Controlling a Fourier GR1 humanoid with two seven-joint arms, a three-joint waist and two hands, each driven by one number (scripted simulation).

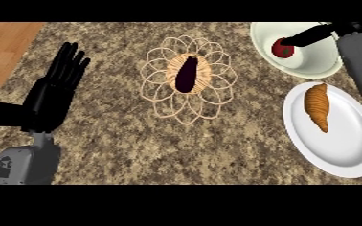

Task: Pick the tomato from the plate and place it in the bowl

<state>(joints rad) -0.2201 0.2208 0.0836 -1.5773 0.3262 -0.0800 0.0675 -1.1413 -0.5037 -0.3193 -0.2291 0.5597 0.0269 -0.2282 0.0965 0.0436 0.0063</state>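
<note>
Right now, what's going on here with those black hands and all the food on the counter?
The robot's right hand reaches in from the upper right and meets a red tomato, which sits inside the pale bowl. Whether it grips the tomato cannot be seen. The white plate below the bowl holds only an orange tapered item. The left hand rests open at the left, fingers up. A dark eggplant lies on a woven placemat mid-counter.
</note>
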